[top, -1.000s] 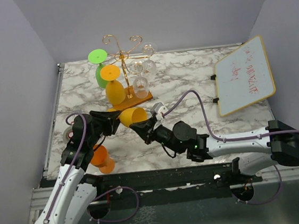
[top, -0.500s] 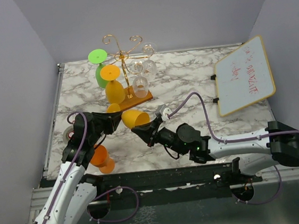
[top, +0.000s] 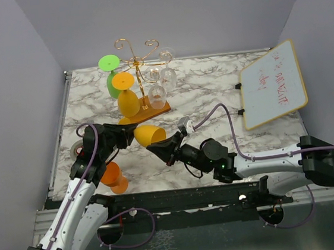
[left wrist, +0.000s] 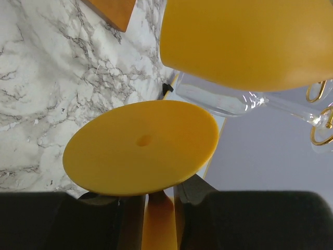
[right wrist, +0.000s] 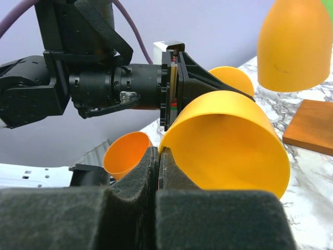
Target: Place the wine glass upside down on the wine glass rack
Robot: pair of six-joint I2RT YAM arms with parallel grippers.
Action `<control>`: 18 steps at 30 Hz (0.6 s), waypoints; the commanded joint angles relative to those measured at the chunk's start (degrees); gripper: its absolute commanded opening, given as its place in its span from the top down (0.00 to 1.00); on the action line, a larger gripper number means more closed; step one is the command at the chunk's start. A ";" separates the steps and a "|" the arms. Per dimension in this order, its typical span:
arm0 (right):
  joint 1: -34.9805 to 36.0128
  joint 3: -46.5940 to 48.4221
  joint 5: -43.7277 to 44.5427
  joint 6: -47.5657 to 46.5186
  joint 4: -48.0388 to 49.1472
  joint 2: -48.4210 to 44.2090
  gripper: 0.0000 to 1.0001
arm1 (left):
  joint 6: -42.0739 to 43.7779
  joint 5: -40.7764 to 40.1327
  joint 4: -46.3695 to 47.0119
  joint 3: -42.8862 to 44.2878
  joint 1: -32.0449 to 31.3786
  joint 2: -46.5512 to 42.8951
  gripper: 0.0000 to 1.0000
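Observation:
A yellow wine glass [top: 147, 133] lies on its side in the air between my two grippers. My left gripper [top: 127, 135] is shut on its stem [left wrist: 158, 216], just behind the round foot [left wrist: 140, 148]. The right gripper [right wrist: 157, 152] is shut on the rim of the bowl [right wrist: 229, 140], with the open mouth facing its camera. The wine glass rack [top: 138, 58] is gold wire on a wooden base [top: 155, 109] and stands farther back. A green glass [top: 111, 78], a yellow glass [top: 128, 99] and clear glasses [top: 158, 85] hang on it upside down.
An orange glass [top: 112, 175] stands on the marble table [top: 210, 84] beside the left arm, below the held glass. A whiteboard [top: 272, 84] leans at the right edge. Purple walls close in the back and both sides.
My left gripper has closed on the stem of the yellow glass. The glass and the right gripper have sunk a little toward the near edge.

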 commanded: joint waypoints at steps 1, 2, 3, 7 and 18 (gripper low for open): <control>1.19 -1.33 -6.68 3.59 5.09 -0.74 0.99 | -3.68 0.94 2.36 1.75 0.17 -0.21 0.74; 1.20 -1.14 -6.91 3.46 5.09 -0.50 0.99 | -3.64 0.91 2.47 1.77 0.16 -0.30 0.78; 1.20 -0.87 -6.76 3.39 4.77 -0.39 0.99 | -3.48 0.96 2.52 1.80 0.16 -0.55 0.83; 1.24 -0.67 -4.41 4.27 2.54 -0.19 0.98 | -2.38 -0.07 2.07 2.19 0.19 -1.48 1.00; 1.11 -1.92 4.39 11.58 -17.92 -11.04 0.37 | 13.39 -5.78 -0.82 6.68 0.17 -3.36 1.00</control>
